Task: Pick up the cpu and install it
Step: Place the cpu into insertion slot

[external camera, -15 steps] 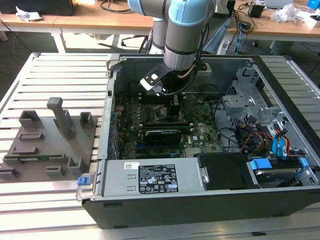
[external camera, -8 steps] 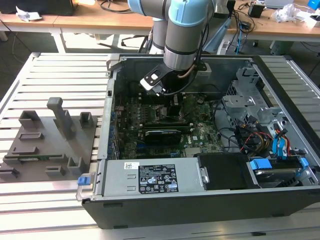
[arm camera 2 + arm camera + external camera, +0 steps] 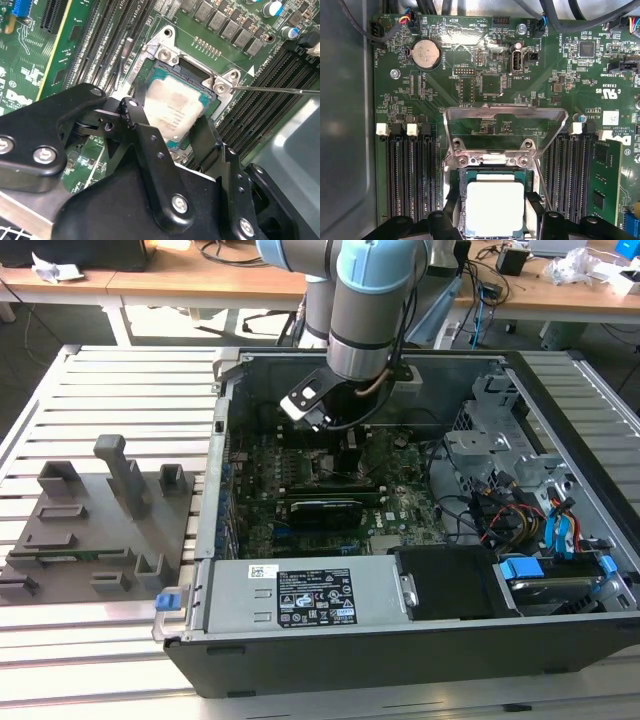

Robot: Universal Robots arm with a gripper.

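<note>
Gripper (image 3: 169,120) stands part open at two opposite edges of the chip, which lies in the socket (image 3: 492,160). Best kept level and square to it, no sliding.

Site is presenting as a robotics lab: opened computer case (image 3: 400,645) lying on slatted metal bench (image 3: 120,380) under the gripper (image 3: 348,445), cluttered desks (image 3: 200,285) standing beyond.

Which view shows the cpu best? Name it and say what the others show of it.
The first wrist view: it looks straight down on the cpu, pale top and green rim clear. The second wrist view sees it slanted, its near edge behind the gripper. In the exterior view the arm stands over that spot.
</note>
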